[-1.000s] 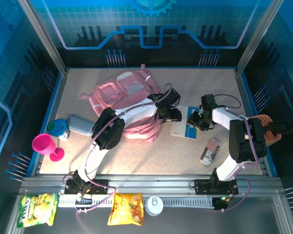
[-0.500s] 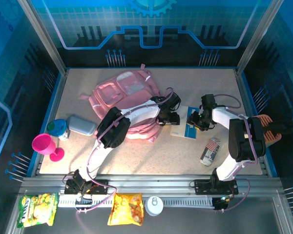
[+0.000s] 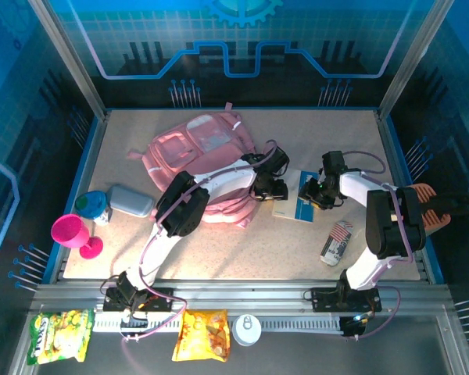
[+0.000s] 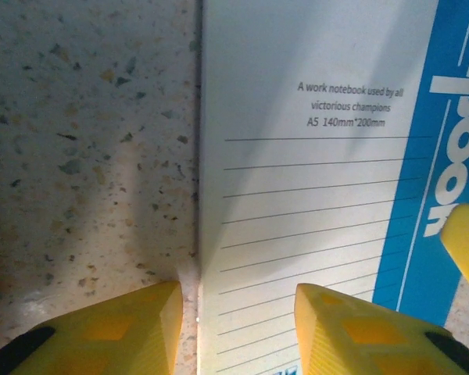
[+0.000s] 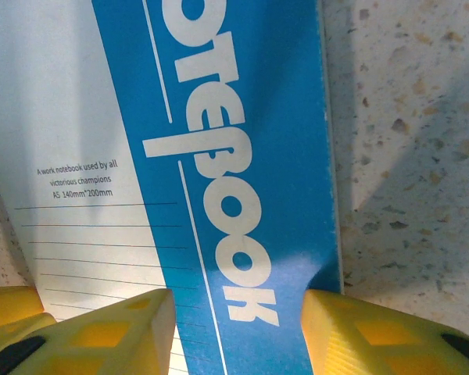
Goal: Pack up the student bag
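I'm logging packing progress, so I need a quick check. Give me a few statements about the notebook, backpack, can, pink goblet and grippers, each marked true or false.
1. The notebook lies on the table, outside the backpack. True.
2. The left gripper is open, straddling the notebook's edge. True.
3. The pink goblet stands right of the notebook. False: it stands at the table's left edge.
4. The can is inside the backpack. False: it lies on the table, right of the notebook.
5. The right gripper is open over the notebook's blue band. True.
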